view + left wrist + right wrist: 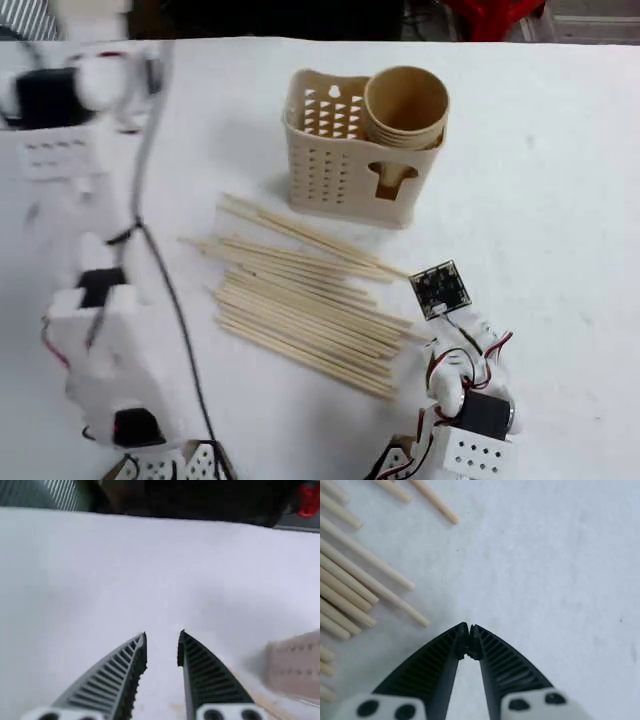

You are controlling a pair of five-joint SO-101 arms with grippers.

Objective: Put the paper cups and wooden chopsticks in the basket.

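Left claw (162, 639): parted a little, narrow gap between the tips, gripping nothing, hanging over bare white surface (100, 570). Corner of the basket (295, 662) off to one side of it, well apart.

Right claw (469, 632): tips pressed together, nothing between them, low over the surface (545, 555), just beside the blunt ends of the chopsticks (367, 582) but not touching any.

Seen from above: beige perforated basket (340, 170) upright near the middle of the surface (560, 200). Stack of paper cups (405, 105) already standing in one end of the basket, rim above the wall. Chopsticks (310, 310) loose in a fanned pile flat on the surface in front of the basket, none inside.

Writing: small marks on a white arm part at left, too blurred to read.

Small black circuit board (440, 288) at the end of the right arm, by the pile's edge. Dark cable (170, 290) across the surface at left. Behind the far edge, dark room and a red object (490, 15).
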